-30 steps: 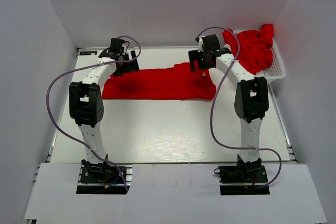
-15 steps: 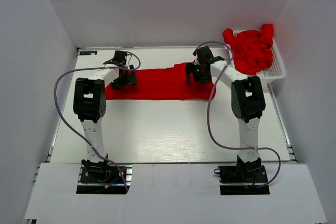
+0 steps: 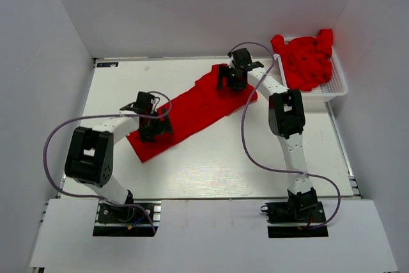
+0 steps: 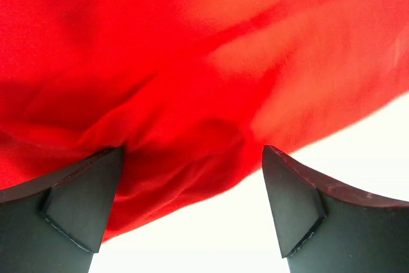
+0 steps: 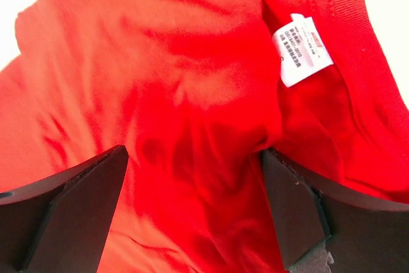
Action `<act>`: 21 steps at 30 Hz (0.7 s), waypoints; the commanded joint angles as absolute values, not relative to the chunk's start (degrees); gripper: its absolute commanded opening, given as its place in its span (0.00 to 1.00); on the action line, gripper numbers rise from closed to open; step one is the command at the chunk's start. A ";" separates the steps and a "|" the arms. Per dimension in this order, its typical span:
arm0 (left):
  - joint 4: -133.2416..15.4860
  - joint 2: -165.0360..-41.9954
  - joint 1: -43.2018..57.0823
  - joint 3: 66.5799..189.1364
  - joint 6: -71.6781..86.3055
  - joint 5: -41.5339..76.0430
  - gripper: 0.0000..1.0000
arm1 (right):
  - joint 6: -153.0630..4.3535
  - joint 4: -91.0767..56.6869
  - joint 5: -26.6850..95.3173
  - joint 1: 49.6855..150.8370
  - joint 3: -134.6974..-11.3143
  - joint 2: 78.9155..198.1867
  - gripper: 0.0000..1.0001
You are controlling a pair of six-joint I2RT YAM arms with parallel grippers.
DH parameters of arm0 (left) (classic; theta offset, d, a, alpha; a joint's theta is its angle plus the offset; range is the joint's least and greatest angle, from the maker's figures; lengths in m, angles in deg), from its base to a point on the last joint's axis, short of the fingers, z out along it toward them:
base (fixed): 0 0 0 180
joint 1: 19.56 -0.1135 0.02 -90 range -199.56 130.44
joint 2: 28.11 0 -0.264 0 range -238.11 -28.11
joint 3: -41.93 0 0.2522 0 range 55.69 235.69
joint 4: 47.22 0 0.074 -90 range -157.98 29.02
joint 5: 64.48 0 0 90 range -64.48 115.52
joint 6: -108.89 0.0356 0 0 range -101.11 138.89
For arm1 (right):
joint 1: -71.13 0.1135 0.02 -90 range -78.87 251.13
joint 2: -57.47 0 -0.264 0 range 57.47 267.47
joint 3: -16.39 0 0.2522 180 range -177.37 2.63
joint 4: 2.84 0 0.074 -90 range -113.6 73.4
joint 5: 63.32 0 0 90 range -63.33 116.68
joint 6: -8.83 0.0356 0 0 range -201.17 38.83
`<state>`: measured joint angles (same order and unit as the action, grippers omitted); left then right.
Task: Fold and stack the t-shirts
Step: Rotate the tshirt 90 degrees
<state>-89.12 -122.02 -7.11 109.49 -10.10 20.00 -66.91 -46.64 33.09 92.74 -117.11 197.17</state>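
A red t-shirt [image 3: 192, 110] lies spread on the white counter [image 3: 223, 158], running on a slant from the lower left of the middle of the top view up toward the upper right. Its surface is creased rather than smooth.

The left claw [image 3: 153, 129] sits over the lower-left end of this t-shirt. In the left wrist view its two dark fingers [image 4: 83, 202] stand wide apart at the bottom corners of the frame. Red cloth bunches in folds between and beyond them, and a strip of bare counter shows at the lower right. They are not clamped on the cloth.

The right claw [image 3: 230, 80] is at the shirt's upper-right end. In the right wrist view its fingers [image 5: 77, 209] are likewise spread wide, low over wrinkled red cloth. The collar band and the white neck label [image 5: 301, 50] lie in the upper right of that frame.

In the upper-right corner of the top view a white basket [image 3: 337, 87] stands on the counter, just right of the right arm. A heap of red t-shirts [image 3: 307, 59] fills it and rises above its rim.
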 commanded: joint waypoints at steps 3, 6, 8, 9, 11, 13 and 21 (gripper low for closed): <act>-95.80 -117.67 1.60 100.70 -14.94 0.58 1.00 | -66.67 -34.20 47.84 95.91 -118.93 202.31 0.90; -95.26 -120.20 6.43 103.58 -14.94 -0.84 1.00 | -62.81 -27.42 53.37 96.88 -121.63 206.26 0.90; -95.26 -125.28 9.08 106.99 -14.15 -2.52 1.00 | -59.92 -24.44 55.67 98.11 -126.46 209.93 0.90; -95.78 -126.88 11.79 108.06 -13.20 -3.74 1.00 | -59.29 -23.99 55.85 98.38 -127.70 210.74 0.90; -95.79 -129.87 14.27 111.56 -12.57 -4.72 1.00 | -57.19 -19.95 55.94 99.43 -128.59 212.24 0.90; -96.48 -133.29 18.21 114.56 -11.69 -6.39 1.00 | -55.60 -17.41 56.64 100.13 -128.42 212.51 0.90; -102.28 -133.32 25.00 125.03 -10.46 2.04 1.00 | -57.52 -16.25 56.56 101.11 -126.05 210.68 0.90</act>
